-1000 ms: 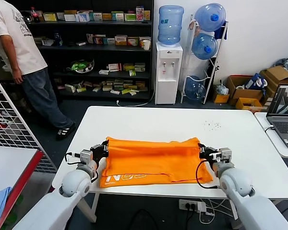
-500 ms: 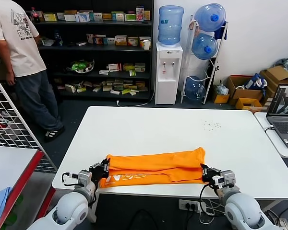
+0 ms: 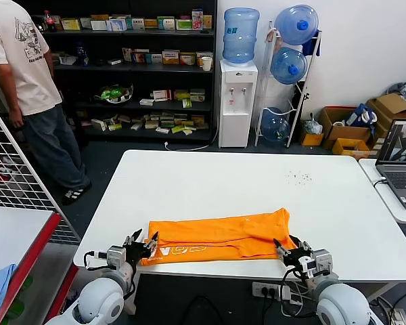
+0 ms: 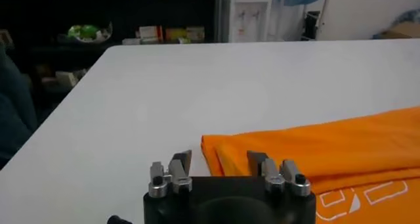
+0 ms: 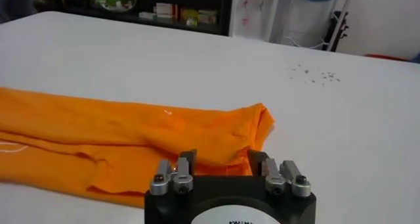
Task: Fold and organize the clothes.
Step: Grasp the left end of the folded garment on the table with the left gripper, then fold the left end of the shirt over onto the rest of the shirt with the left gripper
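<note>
Orange T-shirt [image 3: 216, 238] lies as a long folded band on the white tabletop [image 3: 257, 183], spanning from your left end effector [image 3: 141, 242] to your right end effector [image 3: 289, 252], close to the near edge; both end effectors sit at that near edge, one at each end of the band, with fingers spread apart and the shirt's edge between them. From the head view you see white lettering on the lower layer just inboard of the left end effector, and the band's far right corner rising to a small peak beyond the right end effector; ahead of both end effectors, past the shirt, the tabletop runs bare to its far edge apart from a patch of small specks [image 3: 298, 177] out beyond the right one. The left wrist view gives you the shirt's folded corner lying just in front of the left fingers [image 4: 180, 161]; the right wrist view shows the rumpled end of the band directly ahead of the right fingers [image 5: 186, 159].
</note>
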`<action>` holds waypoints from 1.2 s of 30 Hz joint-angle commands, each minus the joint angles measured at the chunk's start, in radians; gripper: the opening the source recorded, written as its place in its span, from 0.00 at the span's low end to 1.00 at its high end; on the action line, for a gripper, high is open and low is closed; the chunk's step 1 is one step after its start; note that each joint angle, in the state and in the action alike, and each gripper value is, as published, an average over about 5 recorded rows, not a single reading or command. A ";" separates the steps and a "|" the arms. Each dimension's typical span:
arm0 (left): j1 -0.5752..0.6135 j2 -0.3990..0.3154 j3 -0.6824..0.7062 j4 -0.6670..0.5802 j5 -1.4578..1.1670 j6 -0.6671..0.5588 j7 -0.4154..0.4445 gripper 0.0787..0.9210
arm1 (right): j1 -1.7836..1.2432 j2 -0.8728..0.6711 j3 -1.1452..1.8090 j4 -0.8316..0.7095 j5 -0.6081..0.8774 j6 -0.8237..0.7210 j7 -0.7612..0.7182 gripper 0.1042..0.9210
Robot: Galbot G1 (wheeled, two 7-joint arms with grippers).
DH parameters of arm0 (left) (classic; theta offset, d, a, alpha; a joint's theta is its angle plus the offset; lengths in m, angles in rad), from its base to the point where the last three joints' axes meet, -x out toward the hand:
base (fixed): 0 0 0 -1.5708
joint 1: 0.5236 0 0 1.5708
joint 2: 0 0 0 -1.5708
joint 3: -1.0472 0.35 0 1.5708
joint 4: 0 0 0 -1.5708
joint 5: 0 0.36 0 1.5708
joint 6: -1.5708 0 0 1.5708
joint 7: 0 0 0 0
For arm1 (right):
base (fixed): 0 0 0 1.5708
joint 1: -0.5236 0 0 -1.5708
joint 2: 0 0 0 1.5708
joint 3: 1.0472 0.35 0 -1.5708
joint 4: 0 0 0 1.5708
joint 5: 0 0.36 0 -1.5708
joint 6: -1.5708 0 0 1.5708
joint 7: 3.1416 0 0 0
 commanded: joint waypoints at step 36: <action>-0.068 0.263 -0.169 0.192 -0.011 -0.021 0.021 0.06 | -0.007 0.055 0.005 0.022 -0.092 0.175 0.016 0.88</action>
